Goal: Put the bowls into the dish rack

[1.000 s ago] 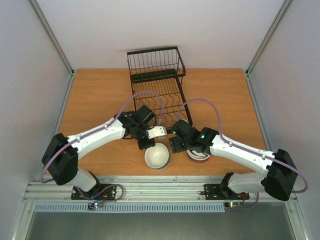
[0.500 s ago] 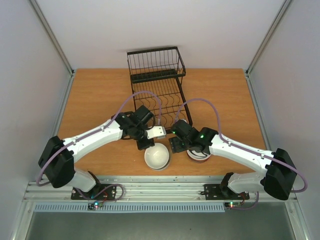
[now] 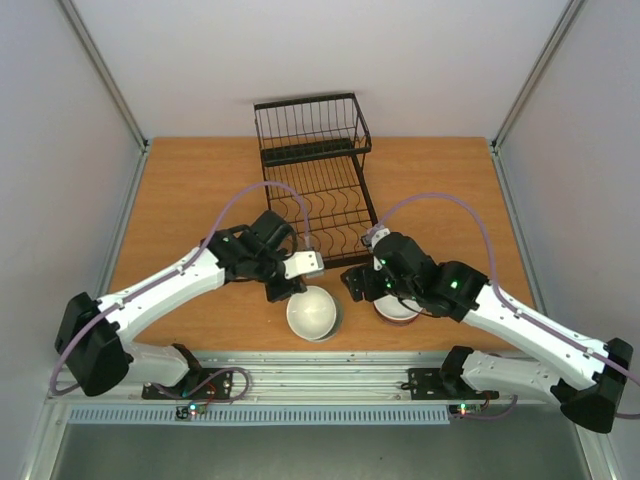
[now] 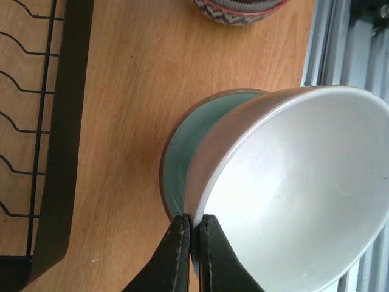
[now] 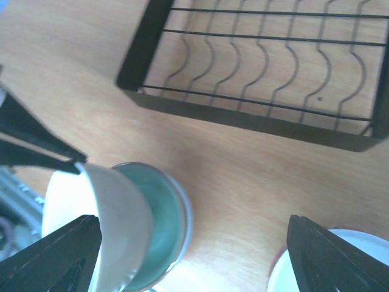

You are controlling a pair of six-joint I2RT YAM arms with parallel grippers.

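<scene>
My left gripper (image 3: 290,292) is shut on the far rim of a cream bowl (image 3: 314,312). In the left wrist view the cream bowl (image 4: 292,194) is tilted up out of a pale green bowl (image 4: 179,164) that sits on the table. My right gripper (image 3: 357,285) is open and empty, hovering between that pair and a second stack of bowls (image 3: 398,310) with a dark red rim. In the right wrist view the cream bowl (image 5: 115,225) and green bowl (image 5: 161,213) lie lower left. The black wire dish rack (image 3: 312,152) stands behind both grippers, with no bowls in it.
The rack's near edge (image 5: 255,115) lies just beyond my right gripper. A patterned bowl (image 4: 240,9) shows at the top of the left wrist view. The metal rail (image 3: 320,372) runs along the table's near edge, close to the bowls.
My right arm has lifted and drawn back to the right, its gripper still open. My left arm has shifted slightly left, keeping its grip on the cream bowl's rim.
</scene>
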